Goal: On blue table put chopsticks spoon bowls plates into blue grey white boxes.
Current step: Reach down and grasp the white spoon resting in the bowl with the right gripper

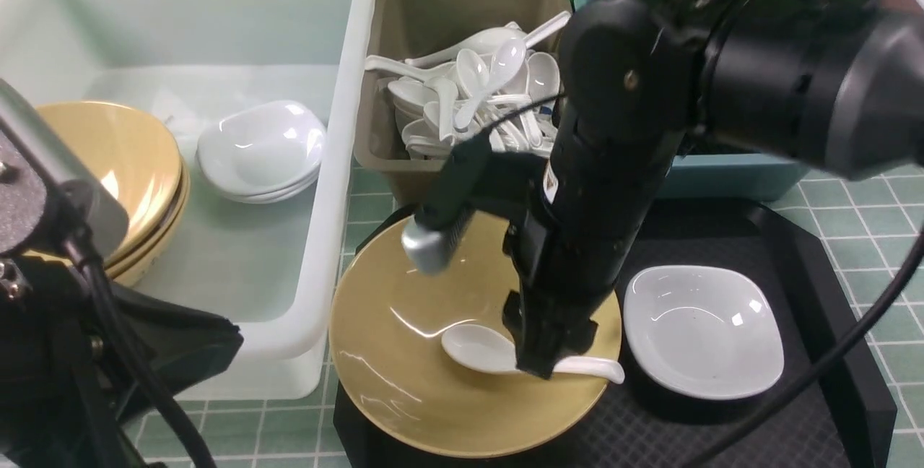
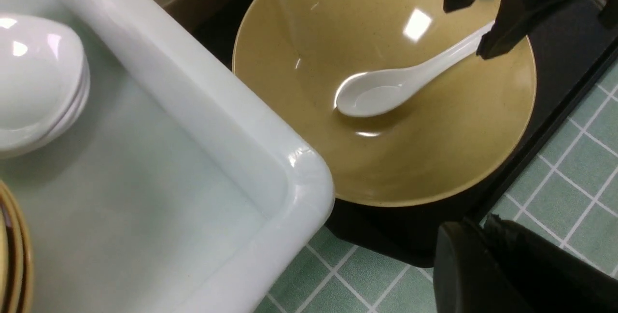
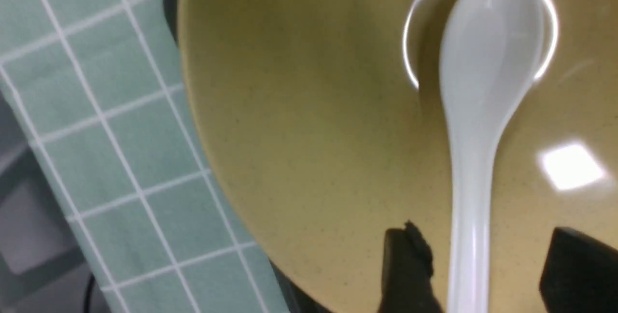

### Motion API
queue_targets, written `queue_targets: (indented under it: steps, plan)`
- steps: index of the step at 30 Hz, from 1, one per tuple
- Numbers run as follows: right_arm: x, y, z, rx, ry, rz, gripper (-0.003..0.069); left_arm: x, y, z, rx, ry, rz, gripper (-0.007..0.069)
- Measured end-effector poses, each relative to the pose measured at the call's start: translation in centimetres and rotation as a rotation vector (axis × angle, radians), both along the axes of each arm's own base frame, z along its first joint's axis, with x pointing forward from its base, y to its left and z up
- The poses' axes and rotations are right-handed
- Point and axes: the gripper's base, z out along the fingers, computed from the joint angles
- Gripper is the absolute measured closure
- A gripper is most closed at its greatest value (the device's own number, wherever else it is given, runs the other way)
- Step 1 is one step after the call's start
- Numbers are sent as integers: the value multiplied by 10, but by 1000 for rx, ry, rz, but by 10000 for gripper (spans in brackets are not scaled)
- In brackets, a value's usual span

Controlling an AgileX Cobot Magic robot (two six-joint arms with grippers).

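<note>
A white spoon [image 1: 480, 347] [image 2: 381, 95] [image 3: 487, 62] lies in a tan bowl [image 1: 404, 374] [image 2: 386, 168] [image 3: 314, 134] on the black tray. My right gripper [image 1: 538, 363] [image 3: 483, 255] is open and reaches down into the bowl, one finger on each side of the spoon's handle, with gaps on both sides. A small white plate [image 1: 704, 331] sits on the tray to the right of the bowl. My left gripper [image 2: 483, 223] [image 1: 216, 345] is shut and empty, high above the near corner of the white box [image 1: 346, 165]. No chopsticks are in view.
The white box holds stacked tan bowls [image 1: 123, 157] and stacked white plates [image 1: 260, 150]. The grey box [image 1: 390, 157] is piled with spoons [image 1: 476, 85]. The blue box [image 1: 729, 172] is mostly hidden behind my right arm. The black tray [image 1: 722, 425] rests on the tiled table [image 1: 866, 215].
</note>
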Motion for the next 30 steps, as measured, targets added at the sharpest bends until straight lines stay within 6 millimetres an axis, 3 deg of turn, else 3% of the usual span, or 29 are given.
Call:
queue_targets:
  steps: [15, 20, 23, 28, 30]
  plan:
    - [17, 9, -57, -132, 55, 61, 259, 3, -2, 2, -31, -37, 4, 622]
    - [17, 9, -59, -134, 57, 61, 361, 3, -2, 3, -39, -48, 5, 622]
    - [18, 10, -57, -131, 53, 61, 488, 5, -4, 6, -65, -82, 7, 622]
    - [24, 15, -44, -98, 12, 56, 485, 10, -6, 10, -99, -127, 11, 622]
    - [31, 19, -29, -80, -45, 37, 485, 14, -10, 11, -114, -145, 14, 622]
